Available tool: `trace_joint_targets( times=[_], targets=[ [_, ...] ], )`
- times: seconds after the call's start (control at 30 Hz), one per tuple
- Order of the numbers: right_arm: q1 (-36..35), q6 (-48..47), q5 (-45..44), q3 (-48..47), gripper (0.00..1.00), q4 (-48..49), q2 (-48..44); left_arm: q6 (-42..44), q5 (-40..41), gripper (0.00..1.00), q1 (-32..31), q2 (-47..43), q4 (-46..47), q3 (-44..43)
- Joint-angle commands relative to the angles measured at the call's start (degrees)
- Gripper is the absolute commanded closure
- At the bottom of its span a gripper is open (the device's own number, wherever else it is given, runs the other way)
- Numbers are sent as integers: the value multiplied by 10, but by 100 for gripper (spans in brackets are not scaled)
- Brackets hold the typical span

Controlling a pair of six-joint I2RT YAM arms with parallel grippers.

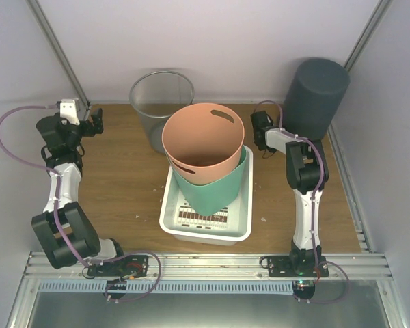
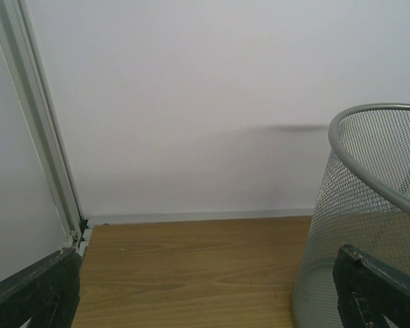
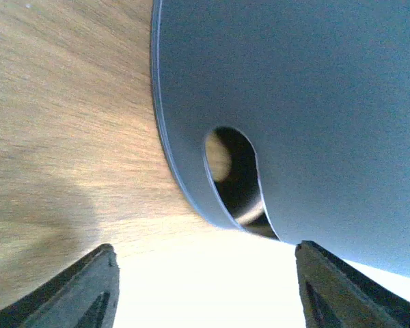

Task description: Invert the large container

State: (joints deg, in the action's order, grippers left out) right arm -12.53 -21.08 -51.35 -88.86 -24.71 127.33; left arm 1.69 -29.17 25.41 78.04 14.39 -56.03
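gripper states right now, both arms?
Left gripper: open, holding nothing.
Right gripper: open, holding nothing; the dark container sits just ahead, not gripped.

Left gripper (image 2: 208, 260) wide open; right gripper (image 3: 205, 251) jaws apart.

my top camera overlooks the whole table (image 1: 123, 184); left wrist faces the back wall (image 2: 191, 102) and mesh bin (image 2: 376, 205), right wrist crowds the dark container (image 3: 314, 89), both shared overhead.
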Motion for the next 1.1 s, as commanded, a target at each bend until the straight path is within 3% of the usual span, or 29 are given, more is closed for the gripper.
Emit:
trace_joint_targets(
  times=[0.0,0.43,0.7,0.87,1.0,1.07],
  targets=[
    [14,-11,-19,-9,28,22,23,-5,-9,1,5,6,25,-22],
    [12,77,53,4,28,-67,-9,13,-25,1,4,-9,-9,-58],
    [11,188,166,-15,28,-162,-125,115,-119,1,4,-28,-105,-176],
    [18,267,241,-47,28,-171,-242,181,-279,1,4,-37,-212,-281],
    [36,299,367,-68,29,-164,-309,255,-435,1,-4,-41,-322,-329],
    [55,305,476,-74,29,-150,-335,332,-461,1,-22,-54,-398,-329]
  ],
)
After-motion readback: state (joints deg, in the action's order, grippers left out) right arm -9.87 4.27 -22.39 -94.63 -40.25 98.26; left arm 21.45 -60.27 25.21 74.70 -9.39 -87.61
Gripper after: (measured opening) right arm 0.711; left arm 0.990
